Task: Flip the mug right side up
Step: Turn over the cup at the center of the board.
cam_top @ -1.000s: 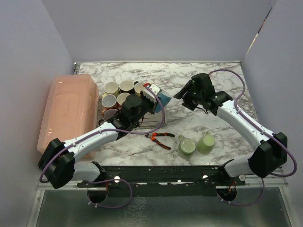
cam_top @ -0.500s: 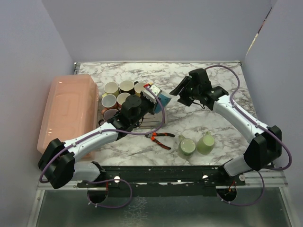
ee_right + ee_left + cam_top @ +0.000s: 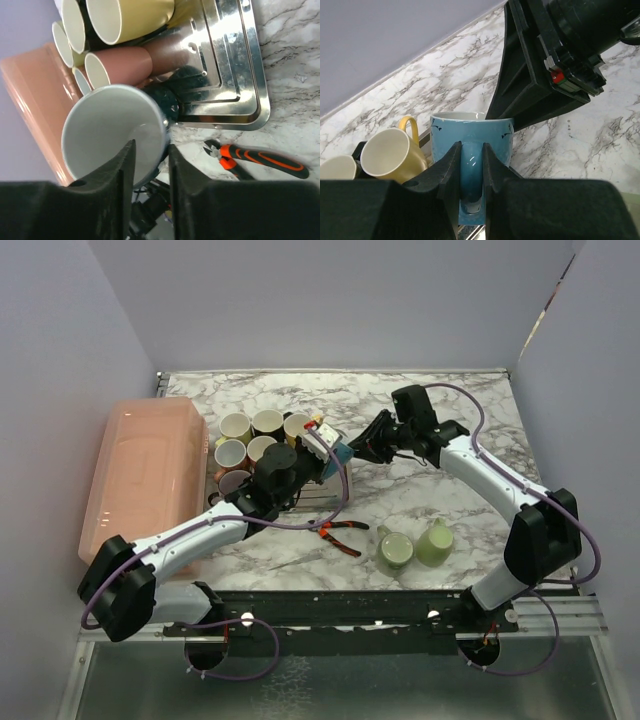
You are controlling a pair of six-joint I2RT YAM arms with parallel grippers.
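Observation:
The blue mug (image 3: 341, 451) with a white inside hangs above the right end of the metal tray, its mouth turned toward the right arm. My left gripper (image 3: 325, 445) is shut on its handle; in the left wrist view the fingers (image 3: 451, 162) clamp the blue handle (image 3: 471, 165). My right gripper (image 3: 362, 448) stands astride the mug's rim (image 3: 164, 131). One finger (image 3: 127, 160) is inside the white bowl and the other is outside the wall. Its jaws are narrow but open, with some white wall showing between them.
Several yellow and pink mugs (image 3: 250, 440) lie on the metal tray (image 3: 235, 75). A pink bin (image 3: 145, 475) stands at the left. Orange-handled pliers (image 3: 338, 533) and two green mugs (image 3: 395, 550) (image 3: 435, 542) lie near the front edge.
The right arm has swung left to the mug, and its jaws have narrowed around the rim. The left arm holds the mug still.

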